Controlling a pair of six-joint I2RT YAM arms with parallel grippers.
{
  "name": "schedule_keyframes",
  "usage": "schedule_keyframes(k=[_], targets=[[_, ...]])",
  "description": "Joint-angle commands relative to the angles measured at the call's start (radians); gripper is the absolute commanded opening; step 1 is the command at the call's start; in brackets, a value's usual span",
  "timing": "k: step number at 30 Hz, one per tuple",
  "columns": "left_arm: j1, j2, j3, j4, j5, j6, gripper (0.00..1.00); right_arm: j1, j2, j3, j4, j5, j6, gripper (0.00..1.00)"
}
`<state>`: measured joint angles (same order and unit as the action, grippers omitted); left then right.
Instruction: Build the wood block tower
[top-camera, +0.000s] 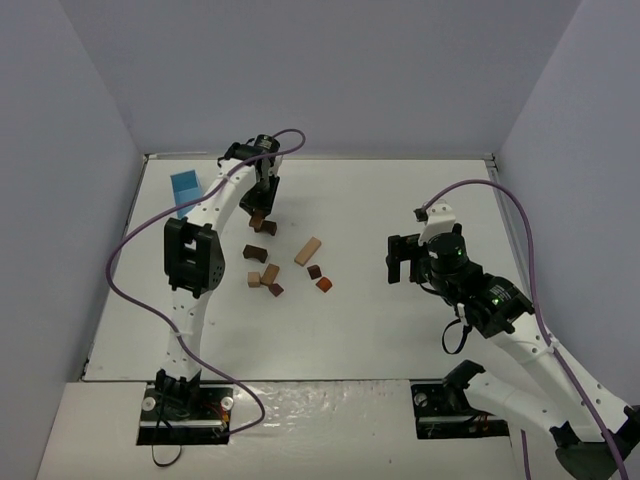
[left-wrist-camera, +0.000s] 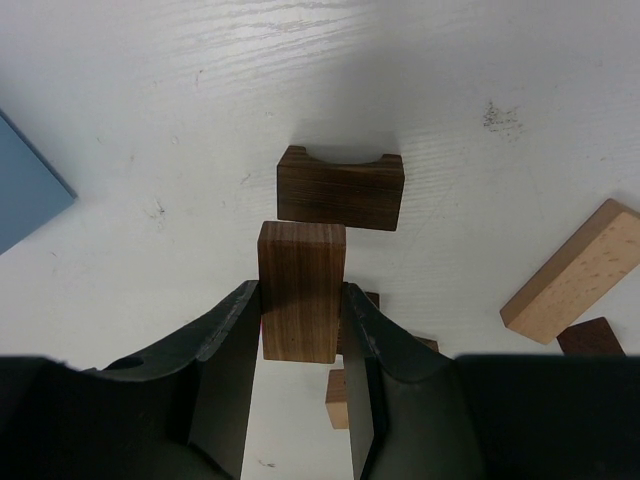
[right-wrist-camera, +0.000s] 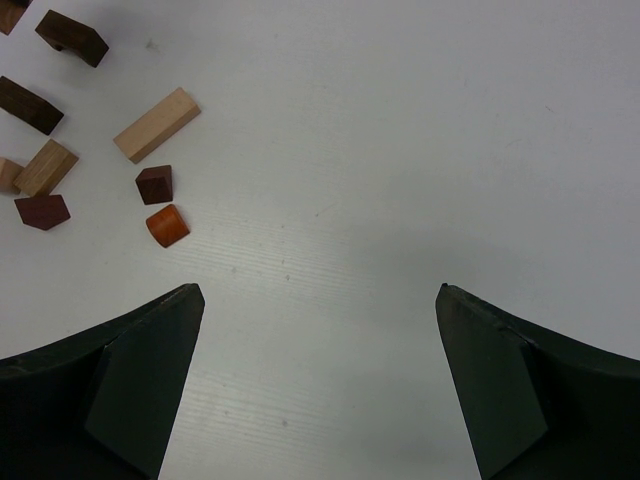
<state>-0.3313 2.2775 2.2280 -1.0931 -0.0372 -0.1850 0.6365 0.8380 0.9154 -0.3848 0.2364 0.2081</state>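
Note:
My left gripper (left-wrist-camera: 300, 292) is shut on an upright brown wood block (left-wrist-camera: 302, 258), held just above the table at the back. Just beyond the block lies a dark brown notched block (left-wrist-camera: 340, 188), apart from it. In the top view the left gripper (top-camera: 262, 212) hangs over that dark block (top-camera: 269, 228). Loose wood blocks lie singly mid-table: a tan bar (top-camera: 308, 251), a dark brown piece (top-camera: 255, 252), tan cubes (top-camera: 270, 273) and a reddish-orange piece (top-camera: 323, 284). No tower is in view. My right gripper (top-camera: 400, 260) stands open and empty (right-wrist-camera: 320, 300), to the right of the blocks.
A light blue box (top-camera: 185, 187) stands at the back left, close to the left arm, and its corner shows in the left wrist view (left-wrist-camera: 25, 195). Grey walls close in the white table (top-camera: 400, 200) on three sides.

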Motion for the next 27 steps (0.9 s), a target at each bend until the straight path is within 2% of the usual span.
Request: schedule_keyframes(k=[1,17,27], targets=[[0.008,-0.028,0.030,0.026,-0.002,0.021,0.08,0.005,0.019,0.010,0.058,0.041,0.010,1.00],[0.008,-0.047,-0.101,0.182,0.037,0.018,0.08,0.003,0.021,0.005,0.058,0.027,-0.015,1.00],[0.007,-0.033,-0.097,0.188,0.037,0.019,0.08,0.003,0.043,0.002,0.058,0.018,-0.010,1.00]])
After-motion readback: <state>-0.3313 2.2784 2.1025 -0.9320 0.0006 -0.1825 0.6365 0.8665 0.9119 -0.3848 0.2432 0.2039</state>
